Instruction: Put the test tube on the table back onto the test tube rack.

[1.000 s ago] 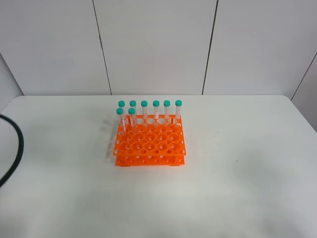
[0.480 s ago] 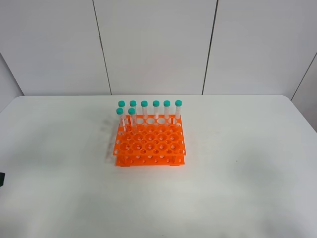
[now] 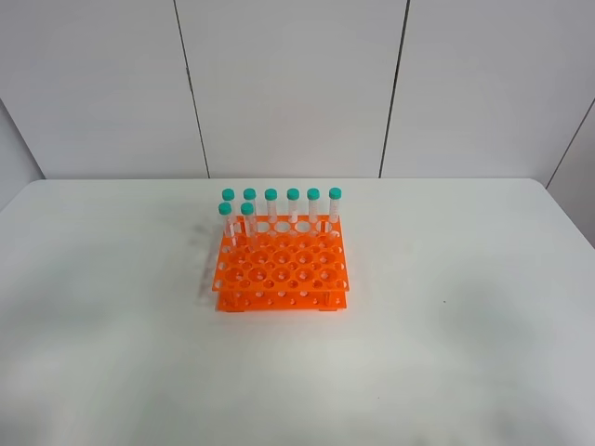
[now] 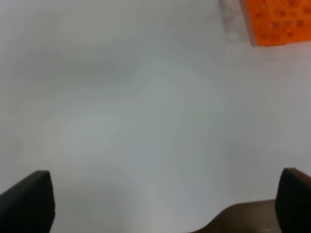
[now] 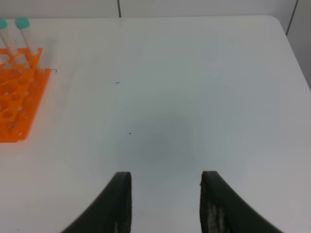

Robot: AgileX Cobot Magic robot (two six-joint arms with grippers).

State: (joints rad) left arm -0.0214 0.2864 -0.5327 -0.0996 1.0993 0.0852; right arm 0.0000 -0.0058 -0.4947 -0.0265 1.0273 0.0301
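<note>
Test tube work looks finished from where you sit: eight teal-capped tubes stand upright in the test tube rack (image 3: 282, 265), six along its far row and two (image 3: 236, 226) just in front at the left end, and you see no tube lying on the worktop (image 3: 446, 316) in any view. Which of the eight is the returned test tube you cannot tell, since they look alike. Your left pincer (image 4: 167, 201) hangs over bare worktop with its jaws spread wide and nothing between them, a corner of the rack showing at the edge of its view. Your right pincer (image 5: 165, 204) sits well to the side of the rack, jaws narrower but with clear worktop showing between them, so it holds nothing. Neither arm shows in the high view. The risk now is mostly your own motion: sweep either arm low across the middle and you could clip the tall tubes or shove the light rack, tipping tubes out.
</note>
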